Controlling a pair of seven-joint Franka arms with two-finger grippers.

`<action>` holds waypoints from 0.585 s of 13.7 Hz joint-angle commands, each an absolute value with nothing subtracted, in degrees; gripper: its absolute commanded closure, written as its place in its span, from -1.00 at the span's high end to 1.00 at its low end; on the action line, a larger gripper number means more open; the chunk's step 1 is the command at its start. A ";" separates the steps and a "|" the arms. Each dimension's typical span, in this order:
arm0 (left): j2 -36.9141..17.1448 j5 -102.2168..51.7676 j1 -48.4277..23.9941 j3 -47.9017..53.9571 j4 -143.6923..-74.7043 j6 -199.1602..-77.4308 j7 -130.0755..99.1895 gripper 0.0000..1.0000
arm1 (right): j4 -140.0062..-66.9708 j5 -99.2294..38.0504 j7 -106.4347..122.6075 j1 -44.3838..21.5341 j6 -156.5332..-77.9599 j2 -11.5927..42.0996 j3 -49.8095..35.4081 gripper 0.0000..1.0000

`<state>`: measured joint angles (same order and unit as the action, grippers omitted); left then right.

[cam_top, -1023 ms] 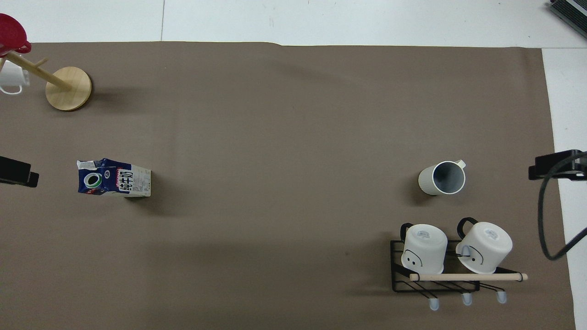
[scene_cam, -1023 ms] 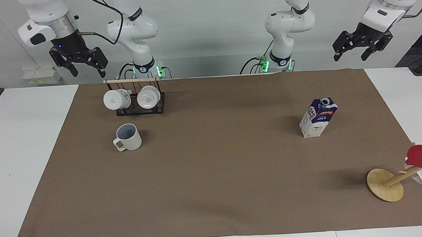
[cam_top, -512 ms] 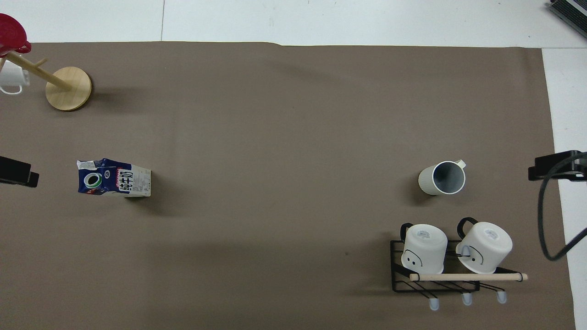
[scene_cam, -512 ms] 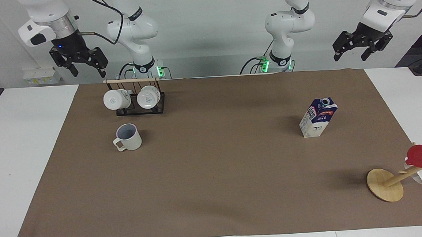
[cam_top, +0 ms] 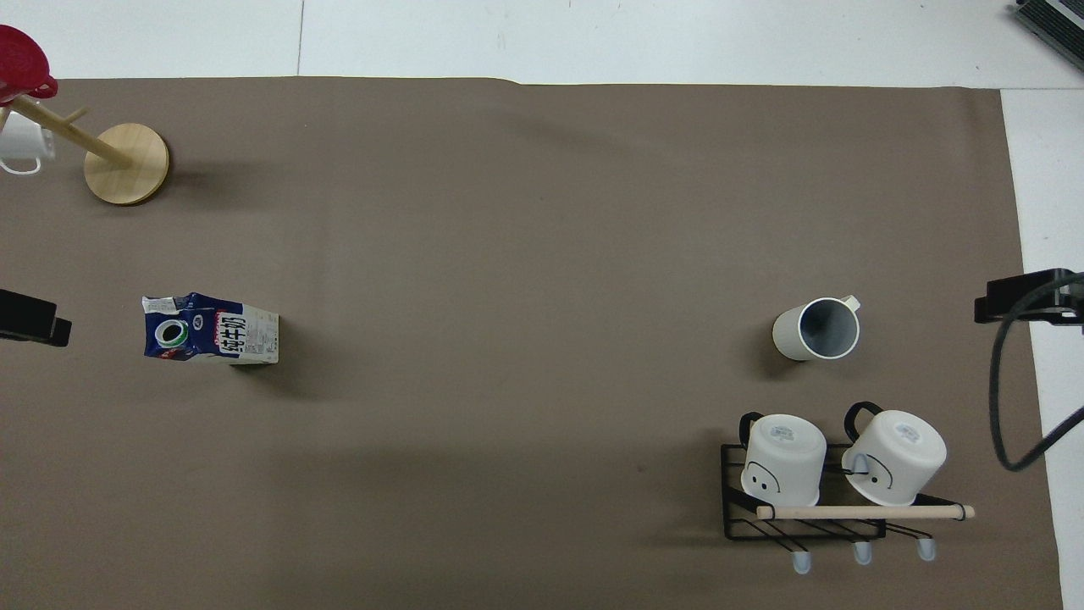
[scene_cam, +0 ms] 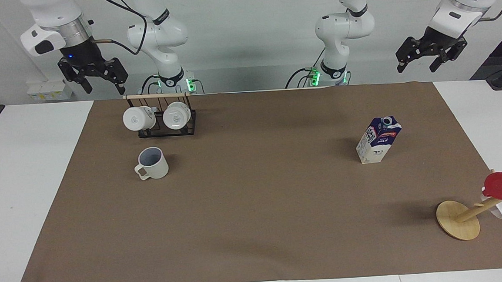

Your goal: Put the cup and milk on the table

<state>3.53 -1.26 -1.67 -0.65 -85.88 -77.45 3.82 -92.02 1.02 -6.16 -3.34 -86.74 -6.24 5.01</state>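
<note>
With both claws hanging wide and empty, the right claw [scene_cam: 94,76] up by the mug rack [scene_cam: 161,116] and the left claw [scene_cam: 428,54] over the worktop's [scene_cam: 13,173] end, I'd say each should reach inward over the table: right for the cup [scene_cam: 153,163], upright beside the rack, left for the standing milk [scene_cam: 378,139].

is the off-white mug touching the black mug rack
Apart. The overhead view shows a strip of bare brown mat between the off-white mug and the black mug rack.
</note>
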 commanded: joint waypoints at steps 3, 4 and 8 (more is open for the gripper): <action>4.83 -0.26 -0.97 -0.26 -87.36 -77.87 3.43 1.00 | -93.69 0.53 -5.27 -2.64 -88.24 -6.68 4.75 1.00; 4.83 -0.26 -1.05 -0.26 -87.36 -77.87 3.51 1.00 | -93.69 0.53 -5.27 -2.64 -88.68 -6.68 4.75 1.00; 4.66 -0.26 -1.14 -0.18 -87.36 -78.49 3.52 1.00 | -93.69 0.53 -5.27 -2.64 -89.65 -6.33 4.75 1.00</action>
